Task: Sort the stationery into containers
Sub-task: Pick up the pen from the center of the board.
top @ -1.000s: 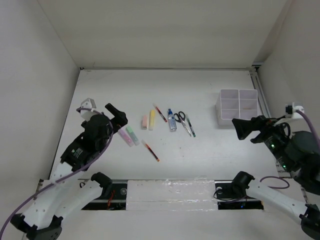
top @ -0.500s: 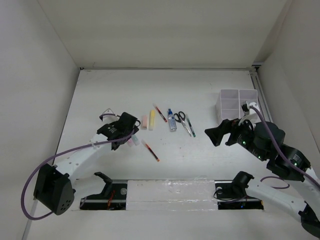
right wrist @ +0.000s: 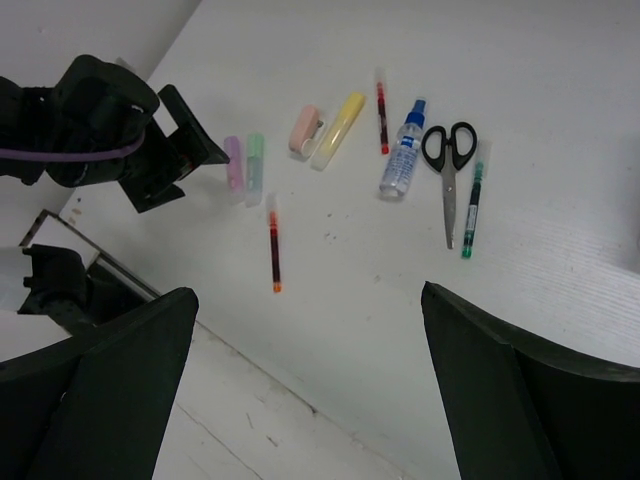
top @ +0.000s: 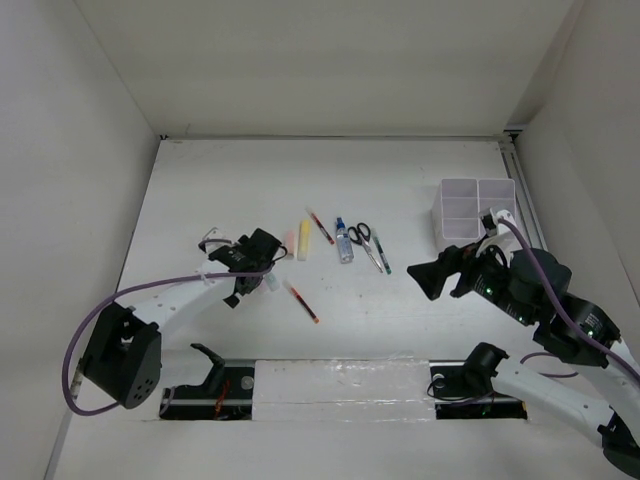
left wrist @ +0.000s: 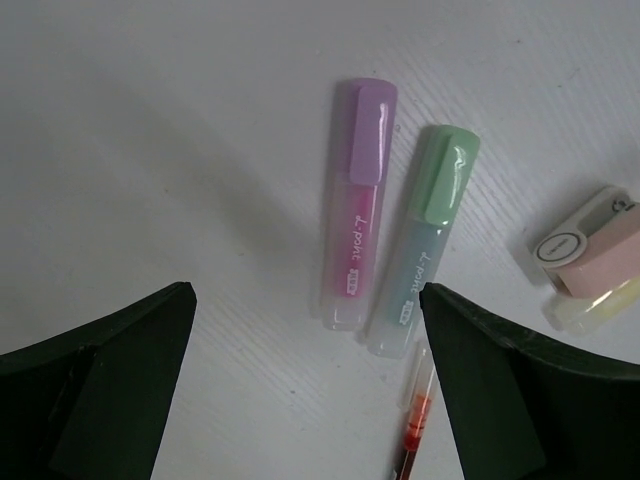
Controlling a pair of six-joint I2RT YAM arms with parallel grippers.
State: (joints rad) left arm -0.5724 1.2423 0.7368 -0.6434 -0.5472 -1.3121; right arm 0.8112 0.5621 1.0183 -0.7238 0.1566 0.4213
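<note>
Currently the left gripper (left wrist: 305, 300) hangs wide open over the pink highlighter (left wrist: 355, 245) and green highlighter (left wrist: 420, 245), which lie side by side on the surface (left wrist: 150, 120). A red pen (left wrist: 412, 430) lies just beside the green one's end. The right gripper (right wrist: 305, 295) is also spread wide and holds nothing, hovering between the scissors (right wrist: 448, 170) and the white organizer (top: 476, 200) standing at the surface's right side.

Pink highlighter (left wrist: 357, 215): script lettering along the barrel, apparently "point"; small printed block below it illegible.
Green highlighter (left wrist: 425, 240): same lettering.
Peach item (left wrist: 600, 250): round mark, unreadable.
</note>
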